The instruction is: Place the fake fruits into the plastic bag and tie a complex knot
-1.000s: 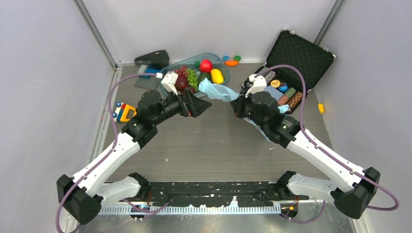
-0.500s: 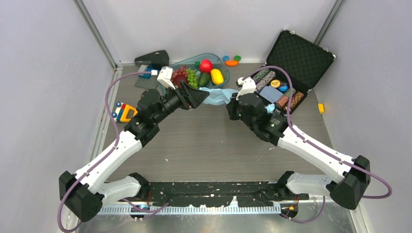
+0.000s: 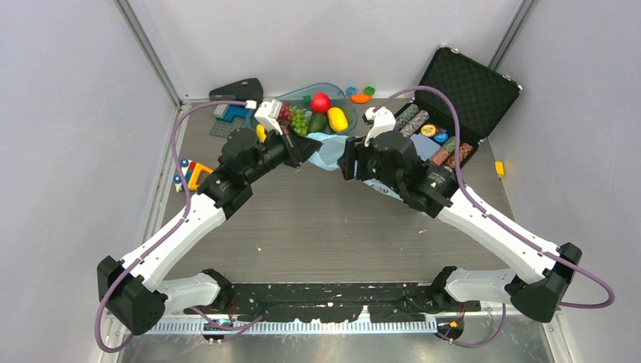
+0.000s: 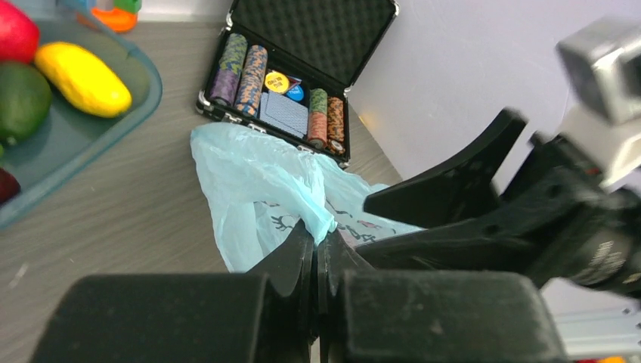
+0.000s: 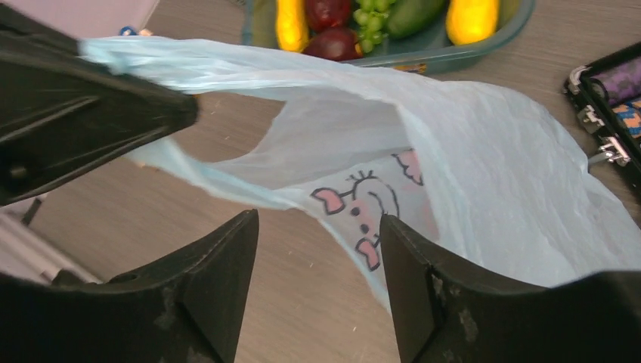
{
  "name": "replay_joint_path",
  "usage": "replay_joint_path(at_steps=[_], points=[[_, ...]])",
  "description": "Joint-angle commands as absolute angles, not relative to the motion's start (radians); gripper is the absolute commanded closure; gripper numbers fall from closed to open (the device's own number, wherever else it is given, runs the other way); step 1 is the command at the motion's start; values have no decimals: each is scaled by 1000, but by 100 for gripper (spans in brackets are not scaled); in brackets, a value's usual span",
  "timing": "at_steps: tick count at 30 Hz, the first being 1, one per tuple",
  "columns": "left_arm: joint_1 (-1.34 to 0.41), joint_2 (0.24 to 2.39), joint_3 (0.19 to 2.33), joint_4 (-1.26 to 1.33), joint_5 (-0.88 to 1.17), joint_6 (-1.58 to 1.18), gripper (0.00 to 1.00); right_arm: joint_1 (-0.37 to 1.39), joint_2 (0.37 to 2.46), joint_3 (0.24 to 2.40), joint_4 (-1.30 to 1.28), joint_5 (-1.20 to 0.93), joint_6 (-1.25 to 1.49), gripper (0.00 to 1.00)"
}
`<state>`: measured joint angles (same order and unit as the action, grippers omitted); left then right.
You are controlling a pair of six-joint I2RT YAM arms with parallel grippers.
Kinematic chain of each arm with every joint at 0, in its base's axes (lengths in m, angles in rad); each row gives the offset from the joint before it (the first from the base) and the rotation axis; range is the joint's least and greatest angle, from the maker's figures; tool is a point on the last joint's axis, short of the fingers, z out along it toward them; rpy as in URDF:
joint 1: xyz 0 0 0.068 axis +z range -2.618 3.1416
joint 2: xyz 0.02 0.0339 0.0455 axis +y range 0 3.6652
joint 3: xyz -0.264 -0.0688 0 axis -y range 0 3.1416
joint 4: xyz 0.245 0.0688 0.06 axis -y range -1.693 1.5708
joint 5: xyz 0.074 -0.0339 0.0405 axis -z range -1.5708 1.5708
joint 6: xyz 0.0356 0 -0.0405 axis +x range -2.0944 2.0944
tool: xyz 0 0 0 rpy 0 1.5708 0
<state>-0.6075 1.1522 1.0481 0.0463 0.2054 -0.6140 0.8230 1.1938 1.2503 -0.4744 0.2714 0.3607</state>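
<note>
The light-blue plastic bag (image 3: pixel 326 153) hangs crumpled above the table between my two grippers. My left gripper (image 4: pixel 325 233) is shut on a bunched edge of the bag (image 4: pixel 257 181). My right gripper (image 5: pixel 317 223) is open just in front of the bag (image 5: pixel 469 151), whose printed face hangs between the fingertips without being pinched. The fake fruits sit in the blue-tinted tub (image 5: pixel 453 57) behind: a red apple (image 3: pixel 320 102), a yellow one (image 3: pixel 337 119), green grapes (image 5: pixel 374 19) and a dark red one (image 5: pixel 332 41). A knot is not in view.
An open black case (image 3: pixel 461 91) with rows of poker chips stands at the back right, close behind the bag. Small coloured blocks (image 3: pixel 360 94) lie behind the tub. A toy (image 3: pixel 193 174) rests at the left edge, a dark wedge (image 3: pixel 238 91) at the back left.
My left gripper went from open to shut on the bag's edge. My right gripper opened and let go of the bag. Both arms shifted toward the tub and each other.
</note>
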Motion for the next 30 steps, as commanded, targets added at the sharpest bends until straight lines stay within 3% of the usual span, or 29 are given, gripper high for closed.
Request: replay_joint_path(at_steps=[1, 5, 10, 17, 24, 30], points=[[-608, 1167, 1140, -57, 293, -452, 100, 830, 1196, 1417, -620, 115, 320, 30], [-604, 1182, 1183, -124, 311, -392, 100, 830, 1213, 1575, -749, 92, 283, 25], [-600, 1199, 1211, -157, 359, -362, 100, 820, 1266, 1672, -871, 246, 236, 20], [-596, 1195, 1222, -183, 357, -356, 100, 815, 1275, 1537, -879, 321, 291, 25], [-592, 1182, 1220, -189, 359, -359, 100, 843, 1248, 1351, -714, 413, 398, 31], [-591, 1179, 1219, -191, 361, -364, 100, 891, 1303, 1313, -608, 496, 434, 35]])
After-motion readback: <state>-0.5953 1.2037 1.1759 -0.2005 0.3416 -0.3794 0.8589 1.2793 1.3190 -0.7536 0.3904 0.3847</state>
